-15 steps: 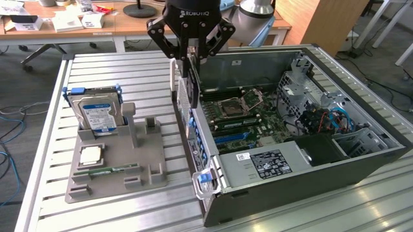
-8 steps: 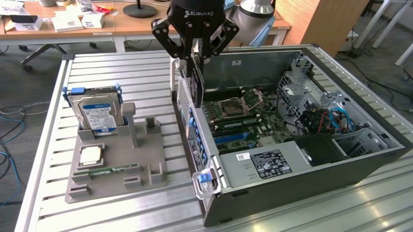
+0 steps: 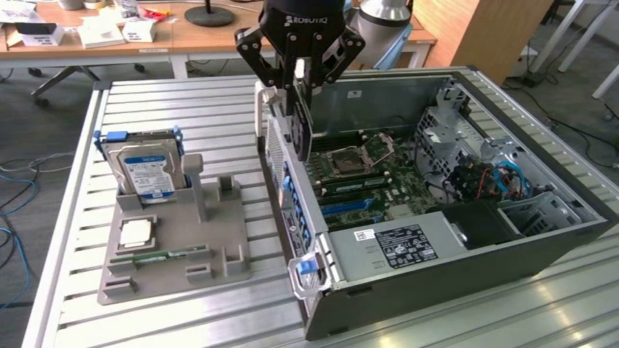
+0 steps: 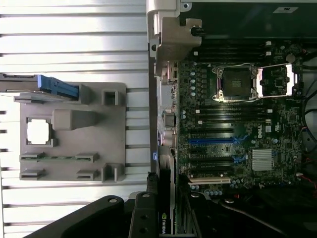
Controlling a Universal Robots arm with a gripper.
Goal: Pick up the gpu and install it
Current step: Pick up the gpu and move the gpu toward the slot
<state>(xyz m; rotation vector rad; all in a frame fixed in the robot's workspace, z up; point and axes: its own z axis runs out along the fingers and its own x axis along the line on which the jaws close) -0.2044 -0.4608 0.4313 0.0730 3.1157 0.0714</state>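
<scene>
- One step looks done to us: the gripper (image 3: 298, 85) has its fingers partly closed on the gpu (image 3: 303, 130) and holds it clear of the grey holder (image 3: 174, 254).
- We see the card hanging on edge from the fingers, its lower end just inside the rear wall (image 3: 280, 167) of the open computer case (image 3: 464, 246), above the motherboard (image 3: 367, 174).
- What is left, as we judge it, is the seating itself: the card is not yet down in any slot, and the blue slot (image 3: 349, 206) lies bare on the board.
- Other parts sit untouched on the holder: the hard drive (image 3: 145, 170) upright at its far end, the processor (image 3: 135, 230) lying flat and the RAM stick (image 3: 159, 255) standing on edge.
- On edges, the rear wall is the tightest for us; it runs right beside the card on the exterior view's left, and we cannot tell whether the two touch.
- Towards the near end of the case the power supply (image 3: 406, 243) stands tall beside the slots, closing off that side.
- On the exterior view's right, the drive cage (image 3: 454, 138) and the loose cables (image 3: 479, 181) are well apart from the card.
- Above the board the case stands open, so we judge there is free room overhead.
</scene>
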